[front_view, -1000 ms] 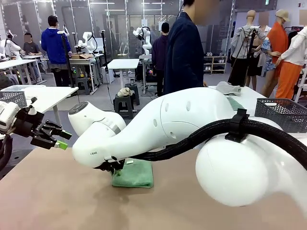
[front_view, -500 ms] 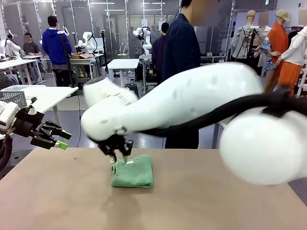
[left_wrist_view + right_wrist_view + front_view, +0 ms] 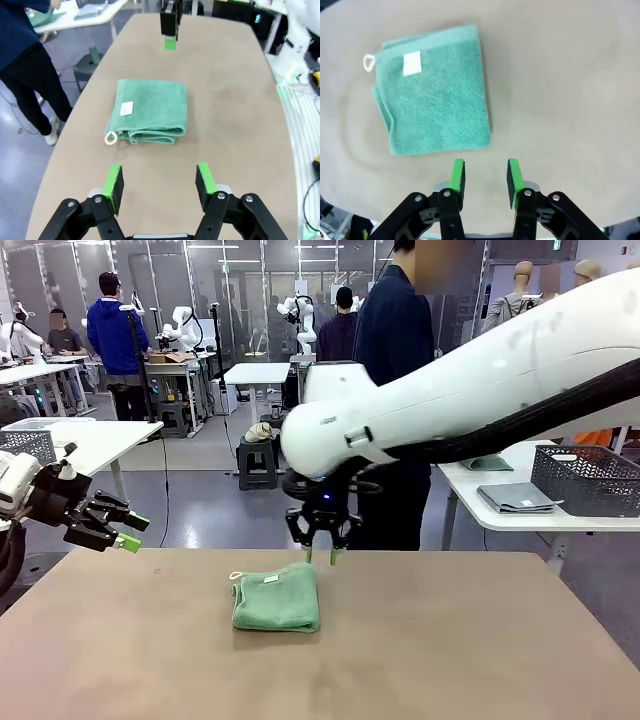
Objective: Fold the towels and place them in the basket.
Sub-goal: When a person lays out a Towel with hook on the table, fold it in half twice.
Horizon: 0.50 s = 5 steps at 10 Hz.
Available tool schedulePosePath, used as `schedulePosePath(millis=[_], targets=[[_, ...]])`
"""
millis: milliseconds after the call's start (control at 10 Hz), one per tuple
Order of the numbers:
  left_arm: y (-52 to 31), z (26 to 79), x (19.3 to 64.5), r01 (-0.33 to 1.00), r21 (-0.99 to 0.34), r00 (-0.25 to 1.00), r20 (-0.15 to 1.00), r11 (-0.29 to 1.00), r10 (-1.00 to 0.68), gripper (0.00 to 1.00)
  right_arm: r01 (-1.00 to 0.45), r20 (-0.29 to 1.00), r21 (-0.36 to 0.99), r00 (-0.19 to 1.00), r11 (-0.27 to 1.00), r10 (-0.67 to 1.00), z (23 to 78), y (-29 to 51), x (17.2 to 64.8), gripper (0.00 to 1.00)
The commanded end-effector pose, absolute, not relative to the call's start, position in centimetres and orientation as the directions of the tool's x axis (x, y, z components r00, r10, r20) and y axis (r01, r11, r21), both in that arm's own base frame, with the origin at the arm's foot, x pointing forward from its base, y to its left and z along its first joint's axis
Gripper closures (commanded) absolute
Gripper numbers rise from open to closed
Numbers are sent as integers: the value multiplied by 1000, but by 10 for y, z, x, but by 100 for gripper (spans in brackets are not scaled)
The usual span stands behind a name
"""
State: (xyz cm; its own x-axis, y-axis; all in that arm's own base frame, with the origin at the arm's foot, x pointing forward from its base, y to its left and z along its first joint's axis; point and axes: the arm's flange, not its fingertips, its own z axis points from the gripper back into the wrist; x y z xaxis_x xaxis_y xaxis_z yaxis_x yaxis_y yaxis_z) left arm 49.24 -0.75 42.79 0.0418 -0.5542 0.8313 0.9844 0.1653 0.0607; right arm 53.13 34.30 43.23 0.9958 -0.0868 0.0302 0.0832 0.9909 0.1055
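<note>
A mint green towel (image 3: 277, 598) lies folded in a thick square on the brown table (image 3: 450, 640), with a white label on top and a small loop at one corner. My right gripper (image 3: 321, 556) hangs well above the towel's near right corner, open part-way with nothing between its fingers. From its own wrist, the towel (image 3: 435, 107) sits ahead and to the left of the right gripper (image 3: 485, 177). My left gripper (image 3: 132, 532) hovers open off the table's left end. It (image 3: 160, 182) faces the towel (image 3: 150, 112) from a distance. The dark grey mesh basket (image 3: 590, 478) stands on a side table at the right.
A person in dark clothes (image 3: 395, 360) stands at the far edge behind the right arm. The white side table (image 3: 480, 508) at the right also carries flat folded grey cloth (image 3: 520, 497). Bare tabletop surrounds the towel on all sides.
The right arm rose from lying low over the towel and swung right. Its gripper left the towel's far left corner, moved to the near right corner, and its jaws kept their opening. The left arm stayed still.
</note>
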Motion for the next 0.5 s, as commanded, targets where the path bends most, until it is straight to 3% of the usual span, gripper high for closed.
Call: schedulePosePath(millis=[0,400], targets=[[-8,429,492,984,63,38,833,164,-551,26,70,29,222,997,973,-78,418,322,507,56],[-8,429,492,984,63,38,833,164,-551,26,86,24,211,995,974,-93,416,324,516,56]])
